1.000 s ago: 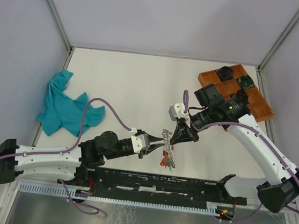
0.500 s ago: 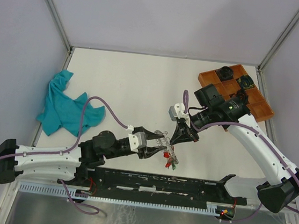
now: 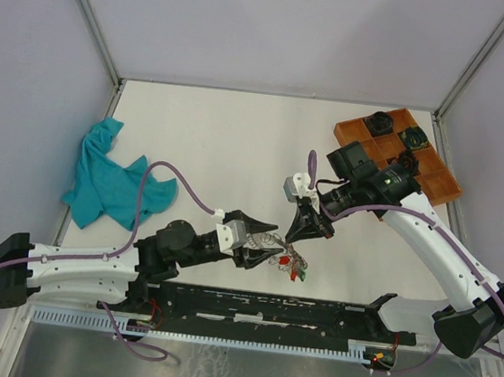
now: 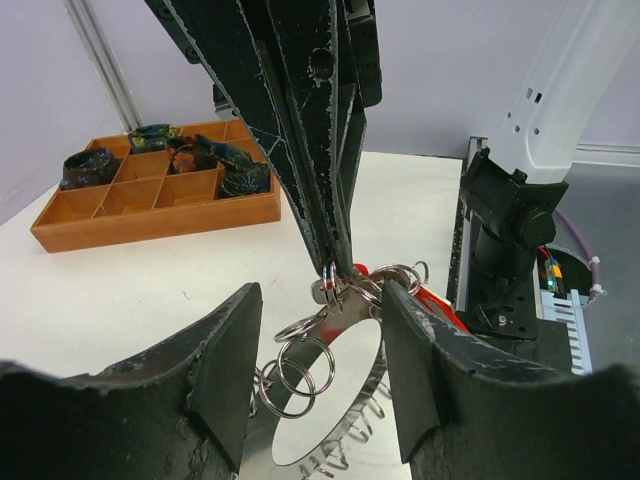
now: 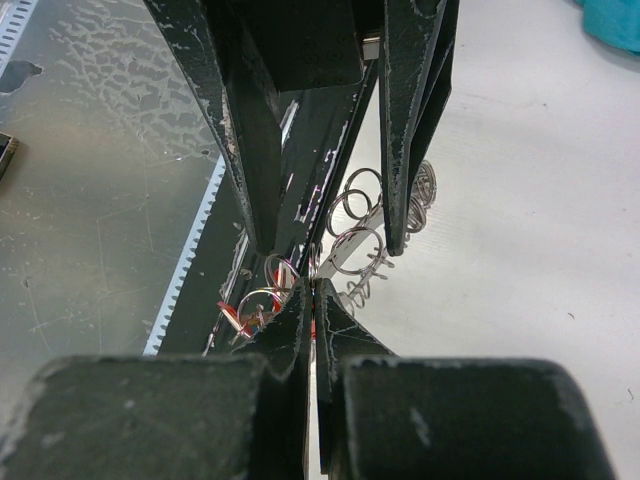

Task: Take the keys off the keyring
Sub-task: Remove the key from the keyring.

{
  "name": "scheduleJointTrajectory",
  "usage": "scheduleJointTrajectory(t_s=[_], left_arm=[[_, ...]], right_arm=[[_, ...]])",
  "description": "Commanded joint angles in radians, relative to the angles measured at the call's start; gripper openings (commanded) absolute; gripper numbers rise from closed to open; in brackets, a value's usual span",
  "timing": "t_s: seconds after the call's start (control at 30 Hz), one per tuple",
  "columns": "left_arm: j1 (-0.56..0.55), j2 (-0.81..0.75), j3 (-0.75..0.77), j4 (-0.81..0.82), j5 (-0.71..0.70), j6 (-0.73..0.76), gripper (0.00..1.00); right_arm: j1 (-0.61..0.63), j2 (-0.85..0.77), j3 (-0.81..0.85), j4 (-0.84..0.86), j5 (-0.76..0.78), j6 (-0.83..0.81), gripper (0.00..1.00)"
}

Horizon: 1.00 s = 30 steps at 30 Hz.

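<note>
Keys (image 4: 425, 300), small silver metal ones with red tags, hang on the silver coiled-wire keyring (image 4: 330, 415) above the white worktop (image 3: 221, 139). We see our right tool (image 4: 338, 270) clenched on the ring cluster; our left tool (image 4: 318, 350) is spread around the keyring.

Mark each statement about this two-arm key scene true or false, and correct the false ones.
1. The right gripper is shut on the keyring. True.
2. The left gripper is shut. False: its fingers stand open either side of the keyring.
3. The cloth lies near the tray. False: the cloth is far left, the tray far right.
4. Red key tags hang at the ring. True.
</note>
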Motion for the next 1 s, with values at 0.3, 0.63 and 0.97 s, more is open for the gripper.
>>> scheduleJointTrajectory(t_s=[0.3,0.63,0.97], left_arm=[[-0.009,-0.003,0.021,0.024,-0.069,-0.003,0.39],[0.008,-0.006,0.081,-0.064,-0.107,0.014,0.45],[0.399,0.098,0.144,0.065,0.501,-0.13,0.46]], right_arm=[[0.003,-0.023,-0.002,0.067,-0.012,0.042,0.01],[-0.007,-0.018,0.004,0.069,0.02,0.033,0.01],[-0.079,0.024,0.048,0.002,0.122,-0.148,0.01]])
